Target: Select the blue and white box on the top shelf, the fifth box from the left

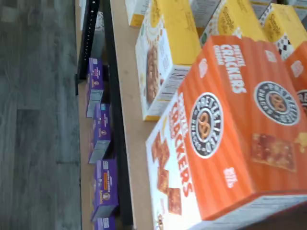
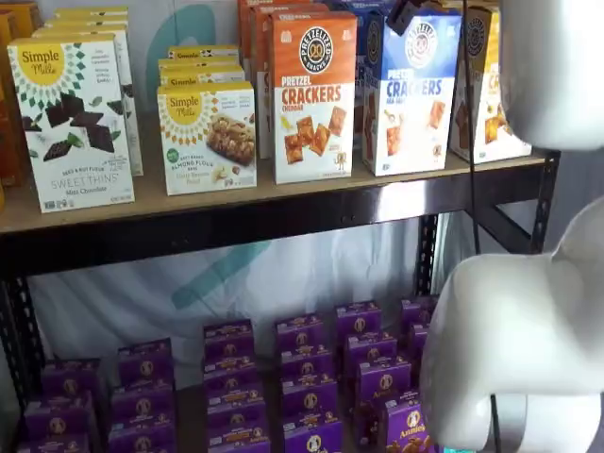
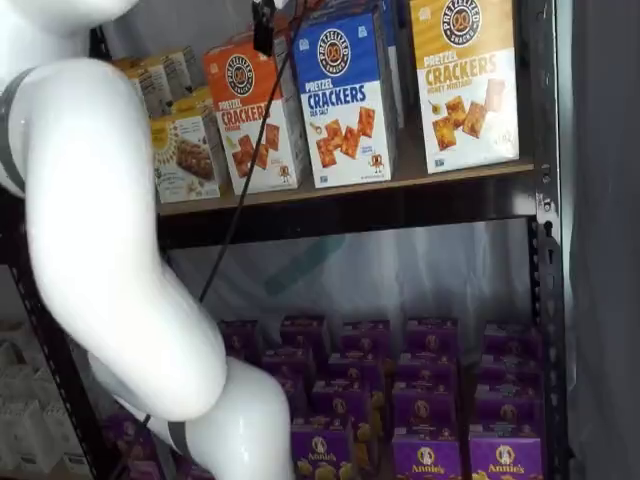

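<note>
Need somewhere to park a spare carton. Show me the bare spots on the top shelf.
On the top shelf, bare board shows between the Sweet Thins box and the almond flour bar box, plus the front lip. From the orange Pretzel Crackers box past the blue and white box, cartons crowd closely.

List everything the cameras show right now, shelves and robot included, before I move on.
blue and white box: one, blue top and white lower half, front of the top shelf, between two other Pretzel Crackers cartons.
orange Pretzel Crackers carton: one at the front, orange and white, beside the blue one.
yellow-topped Pretzel Crackers carton: one, yellow and white, on its other side.
Simple Mills cartons: several, yellow and white, further along the top shelf.
purple boxes: many, in rows on the lower level.
robot arm: white, in front of the shelves.
gripper: only a dark tip at the frame edge; state unclear.
</note>
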Controlling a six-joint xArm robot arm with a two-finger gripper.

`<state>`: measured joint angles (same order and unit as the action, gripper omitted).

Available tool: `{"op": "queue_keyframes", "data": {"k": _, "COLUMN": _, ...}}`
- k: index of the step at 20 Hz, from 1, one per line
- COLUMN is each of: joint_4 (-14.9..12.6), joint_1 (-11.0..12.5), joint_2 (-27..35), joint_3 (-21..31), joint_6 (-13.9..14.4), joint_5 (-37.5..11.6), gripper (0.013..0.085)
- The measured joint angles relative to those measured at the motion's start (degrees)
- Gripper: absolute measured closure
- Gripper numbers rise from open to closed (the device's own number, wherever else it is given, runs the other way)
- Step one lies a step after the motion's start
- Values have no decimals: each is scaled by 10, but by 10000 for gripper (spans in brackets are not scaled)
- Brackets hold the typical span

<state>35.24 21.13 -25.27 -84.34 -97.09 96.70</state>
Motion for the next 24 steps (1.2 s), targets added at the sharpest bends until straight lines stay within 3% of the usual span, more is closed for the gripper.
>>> {"op": "queue_keyframes", "data": {"k": 8, "joint_4": -26, "joint_1": 6, "joint_2": 50, "joint_3": -59, "joint_6": -14, "joint_5": 17, "gripper": 130}}
{"op": "queue_keyframes", "data": {"k": 24, "joint_4": -80, "joint_1": -23, "joint_2": 91, "joint_3": -72, "joint_6": -26, "joint_5": -43, "gripper": 130}}
